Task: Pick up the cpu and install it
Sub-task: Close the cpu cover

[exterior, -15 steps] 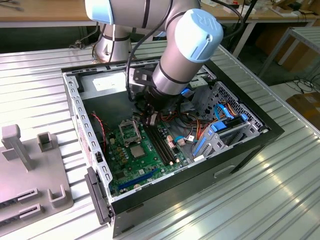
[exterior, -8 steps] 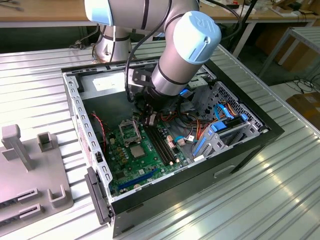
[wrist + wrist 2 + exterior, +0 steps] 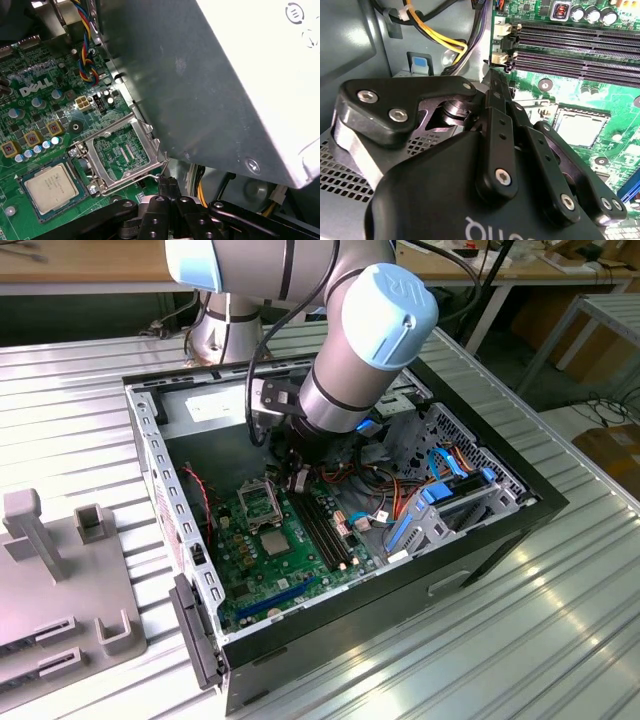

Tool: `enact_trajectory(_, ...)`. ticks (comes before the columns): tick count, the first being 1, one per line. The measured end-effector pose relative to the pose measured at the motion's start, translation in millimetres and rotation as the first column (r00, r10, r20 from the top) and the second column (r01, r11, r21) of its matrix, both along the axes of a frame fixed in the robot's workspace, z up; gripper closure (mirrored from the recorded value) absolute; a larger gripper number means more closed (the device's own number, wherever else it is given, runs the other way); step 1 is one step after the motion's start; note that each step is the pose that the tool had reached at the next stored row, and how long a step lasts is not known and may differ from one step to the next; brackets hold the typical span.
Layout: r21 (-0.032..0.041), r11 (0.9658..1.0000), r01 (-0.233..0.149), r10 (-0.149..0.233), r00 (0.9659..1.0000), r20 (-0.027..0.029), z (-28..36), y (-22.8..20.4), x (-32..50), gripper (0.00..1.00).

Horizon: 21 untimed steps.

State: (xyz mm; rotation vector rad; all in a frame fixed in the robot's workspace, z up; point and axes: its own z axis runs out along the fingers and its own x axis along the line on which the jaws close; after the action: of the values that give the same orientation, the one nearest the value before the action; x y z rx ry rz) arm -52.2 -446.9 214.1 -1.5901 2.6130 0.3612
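Gripper point(image 3: 167, 186) pinched shut, empty, beside socket frame point(image 3: 122, 152) | cpu point(image 3: 51, 183) seated next to frame | risk: fingertips snagging raised frame, bending it

Arm point(image 3: 350, 350) hides case rear (fingers too) in exterior view.

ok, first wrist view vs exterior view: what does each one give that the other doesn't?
First wrist view adds: the claw, fingers together, its tip right by the wire lever of the open socket frame, and a grey metal box wall close alongside.

Exterior view adds: the whole open computer case, the blue drive bracket, and a grey fixture on the ribbed table at that view's left.

Both: the cpu lying silver face up on the green board, beside the frame.
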Motion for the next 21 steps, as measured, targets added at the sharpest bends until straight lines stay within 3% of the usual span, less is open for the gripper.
enact_trajectory(17, 0.0012, 1.0000, 0.000, 0.000, 1.0000, 0.0000, -1.9, 1.9, -1.1, 0.89)
enact_trajectory(21, 0.0013, 1.0000, 0.000, 0.000, 1.0000, 0.0000, 1.4, 1.9, 0.1, 0.89)
